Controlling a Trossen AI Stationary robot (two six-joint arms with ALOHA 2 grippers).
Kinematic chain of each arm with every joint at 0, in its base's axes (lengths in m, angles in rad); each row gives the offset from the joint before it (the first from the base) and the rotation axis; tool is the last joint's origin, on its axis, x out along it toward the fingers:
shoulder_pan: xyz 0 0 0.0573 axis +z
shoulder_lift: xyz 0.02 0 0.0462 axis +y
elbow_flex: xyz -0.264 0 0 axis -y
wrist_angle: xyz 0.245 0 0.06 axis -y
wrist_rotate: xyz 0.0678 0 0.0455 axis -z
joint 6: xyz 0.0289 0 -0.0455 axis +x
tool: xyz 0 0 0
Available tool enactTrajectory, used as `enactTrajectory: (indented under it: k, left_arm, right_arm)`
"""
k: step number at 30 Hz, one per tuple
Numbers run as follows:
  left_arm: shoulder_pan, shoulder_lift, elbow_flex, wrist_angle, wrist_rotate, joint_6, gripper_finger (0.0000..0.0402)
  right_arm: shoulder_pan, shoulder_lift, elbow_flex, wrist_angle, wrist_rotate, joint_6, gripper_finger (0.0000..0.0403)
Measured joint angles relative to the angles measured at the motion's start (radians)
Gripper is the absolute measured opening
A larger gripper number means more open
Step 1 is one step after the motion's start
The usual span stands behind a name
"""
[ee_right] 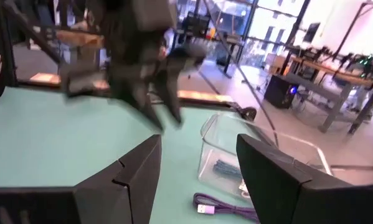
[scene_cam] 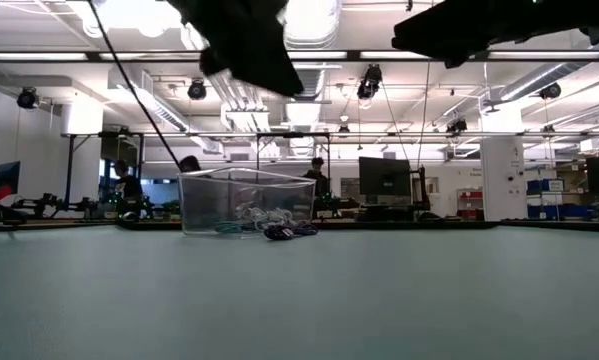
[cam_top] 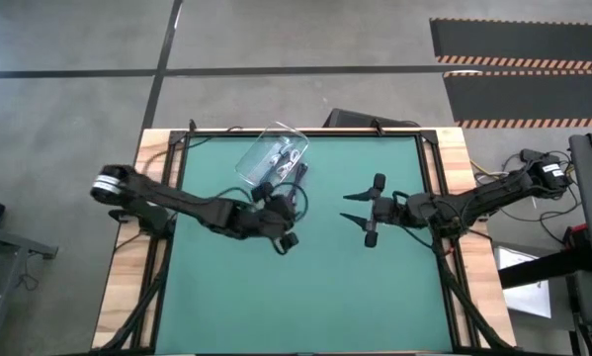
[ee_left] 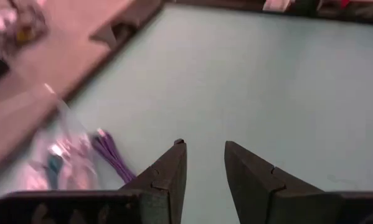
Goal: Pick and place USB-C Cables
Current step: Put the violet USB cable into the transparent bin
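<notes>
I hold the left hand (ee_left: pixel 205 163) above the tabletop (cam_top: pixel 305 287), fingers apart and empty, near the purple cable (ee_left: pixel 113 155) lying beside the box (cam_top: pixel 272 156); right hand (cam_top: pixel 360 210) waits open.

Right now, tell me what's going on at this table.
Two robot arms are working on USB-C cables by a clear plastic box at the far edge of the green table. A white cable and a teal one lie inside the box; a purple cable lies on the mat just outside it. The left claw hangs above the mat near that cable, its jaws apart with nothing between them. The right claw waits open at mid-table, also empty.
</notes>
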Motion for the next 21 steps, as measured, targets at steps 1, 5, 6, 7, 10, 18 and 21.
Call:
enactTrajectory:
  k: [1,5,6,7,10,18,21]
  left_arm:
    - [-0.003,-0.028,-0.003,0.002,-0.002,0.035,0.0092]
    - [-0.009,-0.148,-0.042,0.016,-0.003,0.133,0.0092]
    - [-0.009,-0.177,-0.06,0.02,-0.004,0.147,0.0092]
    - [-0.009,-0.208,-0.079,0.029,-0.005,0.161,0.0092]
    - [-0.01,-0.293,-0.148,0.08,-0.01,0.191,0.0092]
    - [-0.01,-0.481,-0.367,0.242,-0.013,0.24,0.0092]
    - [-0.01,-0.541,-0.425,0.302,-0.016,0.269,0.0092]
  right_arm:
    - [0.0,0.011,0.012,-0.018,-0.001,0.015,0.0201]
    - [0.0,0.082,0.048,-0.038,-0.003,0.082,0.0201]
    - [0.0,0.103,0.055,-0.039,-0.002,0.105,0.0201]
    - [0.0,0.127,0.062,-0.04,-0.002,0.13,0.0201]
    - [0.0,0.202,0.084,-0.04,-0.002,0.204,0.0201]
    - [-0.002,0.395,0.216,-0.118,0.0,0.295,0.0201]
    - [-0.008,0.461,0.301,-0.201,0.002,0.302,0.0201]
